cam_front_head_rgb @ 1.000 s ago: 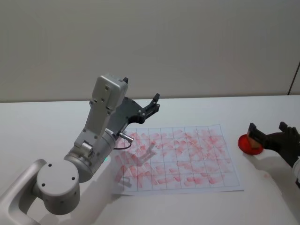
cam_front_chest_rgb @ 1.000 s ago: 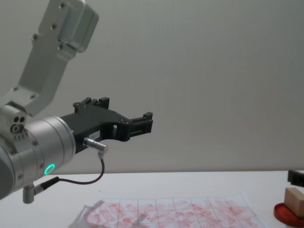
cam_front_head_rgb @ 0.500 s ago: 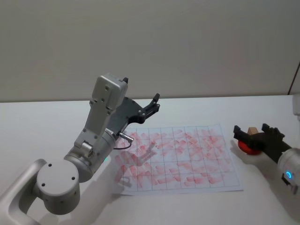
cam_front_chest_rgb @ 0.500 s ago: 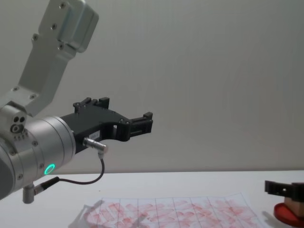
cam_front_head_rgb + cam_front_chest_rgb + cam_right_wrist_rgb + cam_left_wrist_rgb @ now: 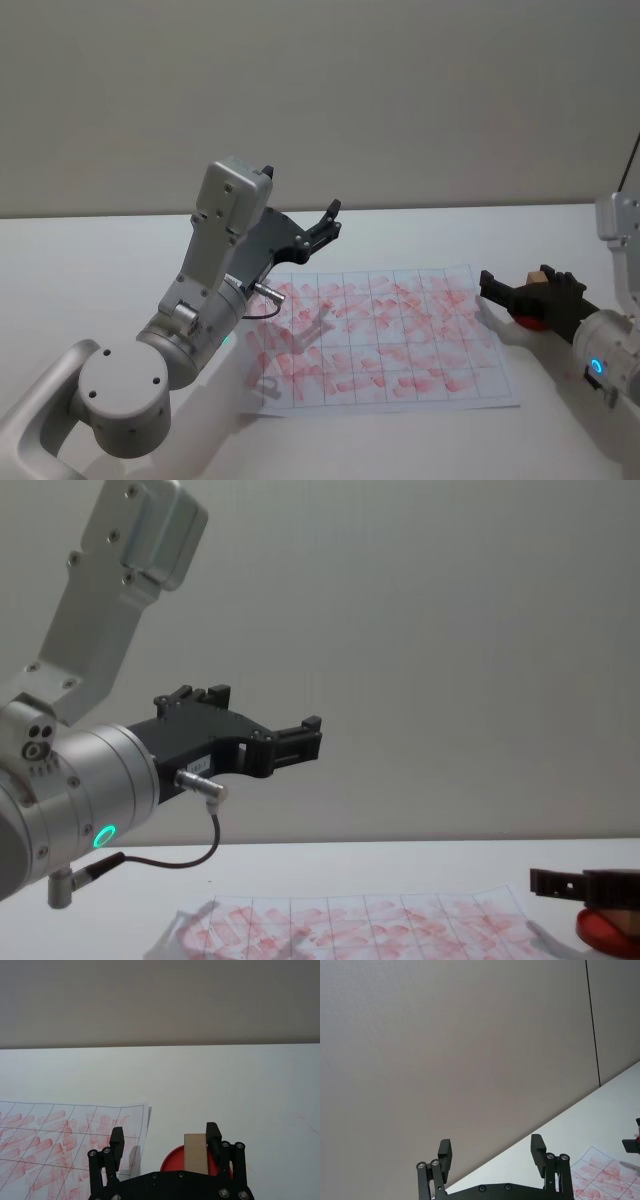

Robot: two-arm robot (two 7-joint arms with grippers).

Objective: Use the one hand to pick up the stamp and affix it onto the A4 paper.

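The right hand has slid in from the 3 o'clock side of the bench toward the A4 paper. A second ago it sat farther out, and now the blue light on its wrist has come into sight behind it. Its front finger now reaches about as far as the paper's 3 o'clock edge. The hand is not clenched: its two black fingers stand wide apart. The stamp stands between them, touching one finger, with a big gap to the other. Just behind the stamp is the round red ink pad, which lies on the bench near the paper's 3 o'clock edge. The hand hides the bottom of the stamp, so I cannot tell if it sits on the pad or has come off it. To me the pick-up is not done yet — the hand has only put itself around the stamp. It would need to squeeze shut before it can carry the stamp over. With the fingers this far apart, a move could push the stamp over or leave it behind. The paper lies flat, its boxes already full of red prints. The left hand hangs high over the paper's 10 o'clock corner, fingers apart and holding nothing, and it has not moved.
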